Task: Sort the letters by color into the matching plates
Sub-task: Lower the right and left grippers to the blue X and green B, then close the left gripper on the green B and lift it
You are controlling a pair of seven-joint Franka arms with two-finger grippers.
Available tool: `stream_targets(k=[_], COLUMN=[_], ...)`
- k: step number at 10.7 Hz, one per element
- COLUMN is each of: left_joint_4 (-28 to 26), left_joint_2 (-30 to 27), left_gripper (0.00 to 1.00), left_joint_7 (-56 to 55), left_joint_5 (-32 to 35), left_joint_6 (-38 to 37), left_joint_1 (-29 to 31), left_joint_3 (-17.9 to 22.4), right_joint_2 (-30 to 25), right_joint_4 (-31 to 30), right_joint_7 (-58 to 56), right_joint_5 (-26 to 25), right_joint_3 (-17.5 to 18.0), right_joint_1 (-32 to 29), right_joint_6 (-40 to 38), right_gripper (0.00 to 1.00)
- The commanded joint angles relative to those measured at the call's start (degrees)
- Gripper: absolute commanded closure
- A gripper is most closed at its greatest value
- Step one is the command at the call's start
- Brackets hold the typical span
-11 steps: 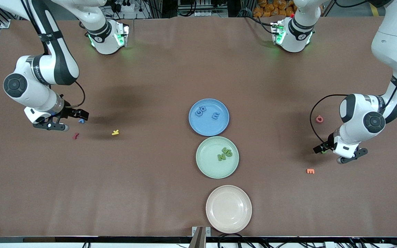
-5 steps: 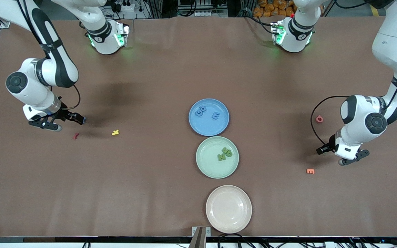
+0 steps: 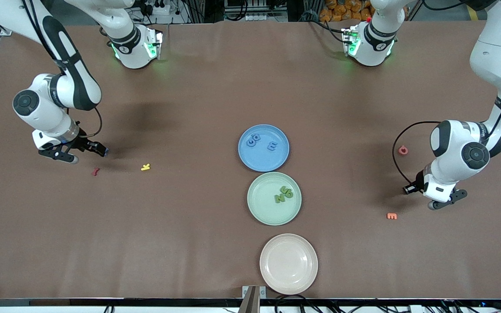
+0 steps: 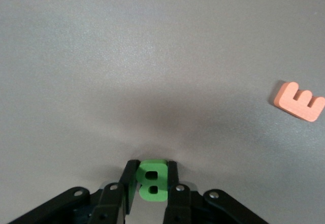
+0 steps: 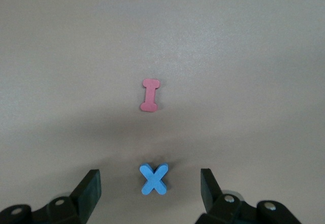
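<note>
Green B (image 4: pixel 151 180) in left gripper (image 4: pixel 152 183)

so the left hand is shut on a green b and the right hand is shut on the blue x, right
Not quite. The left hand is shut on the green B, but the right hand is open: in the right wrist view its fingers stand apart on either side of the blue X, which lies on the table untouched.
</note>
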Motion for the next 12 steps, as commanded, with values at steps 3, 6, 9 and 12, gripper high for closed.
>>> stream_targets(k=[3,6,9,12], left_joint_4=[3.12,5.67,6.90,7.70], left_joint_2=[-0.32,0.29,1.43,1.79], left_gripper=[1.00,1.00,1.00,1.00], left_joint_7=[-7.14,-13.55,-19.00,-26.38], left_joint_5=[0.69,0.60,0.60,0.52], left_joint_6=[-0.14,-0.23,-0.23,-0.23], left_joint_1=[-0.77,-2.17,-5.76,-10.07], left_joint_3=[-2.77,-4.80,-4.80,-4.80], right_joint_2=[2.23,3.38,3.99,4.61], right_joint_4=[-1.23,-1.76,-1.85,-4.56], right_joint_7=[1.49,0.88,0.44,0.44], right_joint_5=[4.58,4.58,4.58,4.58], right_joint_3=[-0.73,-0.90,-2.05,-2.05], right_joint_1=[2.71,2.71,3.15,3.24], right_joint_6=[3.35,5.56,6.36,10.31], right_gripper=[0.18,0.20,0.21,0.24])
